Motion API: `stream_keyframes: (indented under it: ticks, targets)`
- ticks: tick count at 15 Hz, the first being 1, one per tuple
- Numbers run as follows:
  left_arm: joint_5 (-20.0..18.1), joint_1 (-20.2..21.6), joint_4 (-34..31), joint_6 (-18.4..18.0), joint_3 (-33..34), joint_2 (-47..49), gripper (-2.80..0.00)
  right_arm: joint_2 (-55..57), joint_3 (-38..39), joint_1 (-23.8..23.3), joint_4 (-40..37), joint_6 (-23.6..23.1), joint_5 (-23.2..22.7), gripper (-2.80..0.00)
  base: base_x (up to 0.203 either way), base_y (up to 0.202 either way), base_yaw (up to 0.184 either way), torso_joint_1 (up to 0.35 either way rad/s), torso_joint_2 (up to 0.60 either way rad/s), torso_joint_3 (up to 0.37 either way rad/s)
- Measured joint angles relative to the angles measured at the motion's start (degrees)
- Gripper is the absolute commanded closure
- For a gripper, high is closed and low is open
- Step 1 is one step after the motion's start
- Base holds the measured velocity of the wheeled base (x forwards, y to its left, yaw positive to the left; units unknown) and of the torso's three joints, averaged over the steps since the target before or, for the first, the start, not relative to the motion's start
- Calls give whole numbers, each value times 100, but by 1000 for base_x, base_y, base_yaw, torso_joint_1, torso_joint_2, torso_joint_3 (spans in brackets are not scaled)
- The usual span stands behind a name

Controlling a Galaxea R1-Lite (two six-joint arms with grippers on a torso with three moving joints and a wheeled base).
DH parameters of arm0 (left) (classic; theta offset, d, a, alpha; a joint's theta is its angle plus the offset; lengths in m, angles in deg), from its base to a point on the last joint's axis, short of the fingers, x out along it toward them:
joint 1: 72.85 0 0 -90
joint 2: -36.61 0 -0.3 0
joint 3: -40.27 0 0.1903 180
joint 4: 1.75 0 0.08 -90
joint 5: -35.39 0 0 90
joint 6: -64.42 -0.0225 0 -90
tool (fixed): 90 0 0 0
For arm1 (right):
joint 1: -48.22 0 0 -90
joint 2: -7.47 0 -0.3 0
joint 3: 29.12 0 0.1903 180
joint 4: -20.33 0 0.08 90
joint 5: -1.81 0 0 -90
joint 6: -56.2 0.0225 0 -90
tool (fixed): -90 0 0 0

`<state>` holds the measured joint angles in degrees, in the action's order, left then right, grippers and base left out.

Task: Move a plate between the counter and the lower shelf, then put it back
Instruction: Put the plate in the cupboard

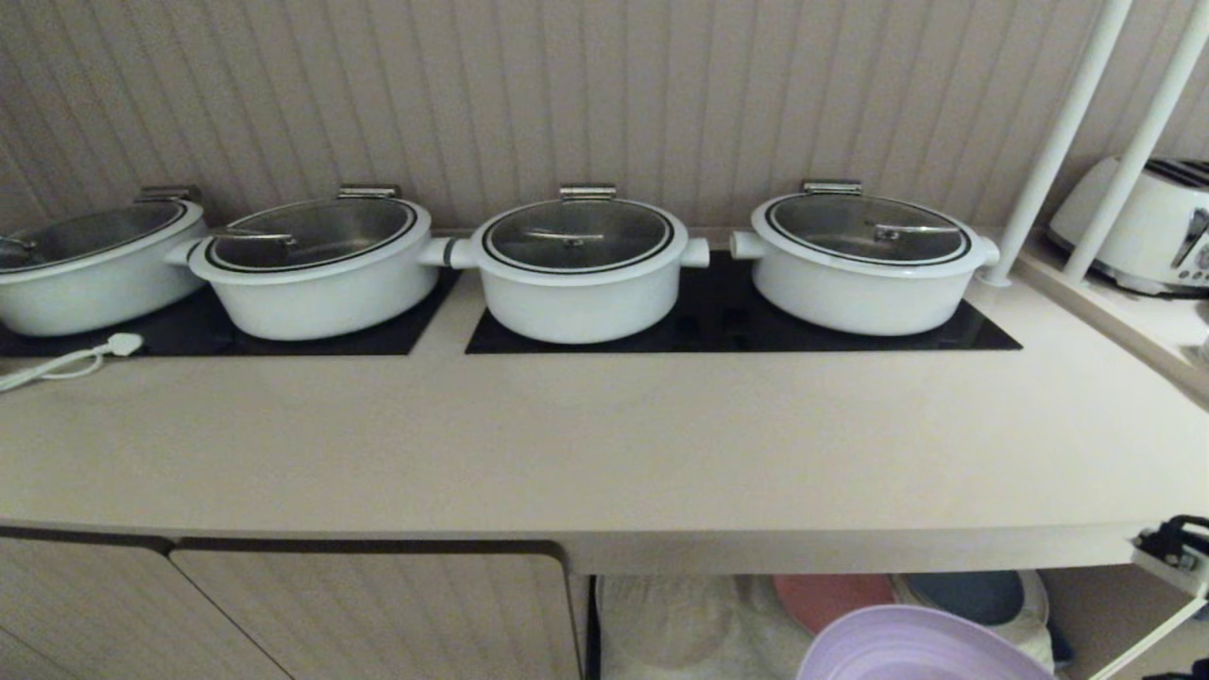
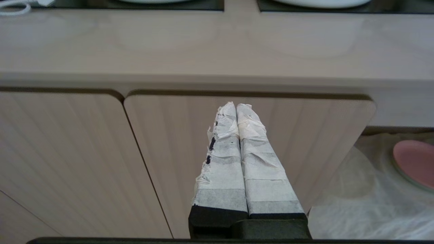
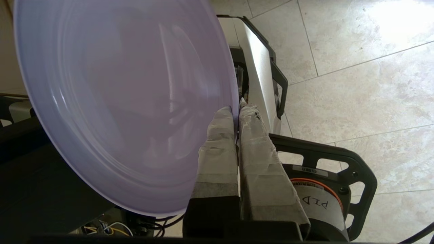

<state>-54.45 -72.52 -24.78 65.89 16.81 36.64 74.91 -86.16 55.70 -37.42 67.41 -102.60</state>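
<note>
Pinching plate rim, right hand

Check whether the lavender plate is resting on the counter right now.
No, the plate is off the counter, pinched at its rim by the right gripper.

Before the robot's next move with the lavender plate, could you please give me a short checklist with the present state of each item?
1. Right gripper jaws shut on the rim of the round pale lavender plastic plate: ok.
2. Plate still below the long beige counter, not yet on it: ok.
3. Bare counter in front of the white lidded pots for setting down: ok.
4. Salmon-pink plate and dark blue plate lying in the lower shelf, apart from the held plate: ok.
5. Left gripper shut, empty, before the cabinet door: ok.
6. Firmness of the grip: cannot tell.
</note>
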Motion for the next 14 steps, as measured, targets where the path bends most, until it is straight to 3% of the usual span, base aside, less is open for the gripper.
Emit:
stream_keyframes:
  ticks: [6,14]
  targets:
    - [-1,0,-3,0,0,0,0,-10,27,32,2,7,-9,0,0,0,0,-175,382,206]
    - [0,0,-4,0,0,0,0,-2,10,65,15,7,0,0,0,0,0,-241,538,290]
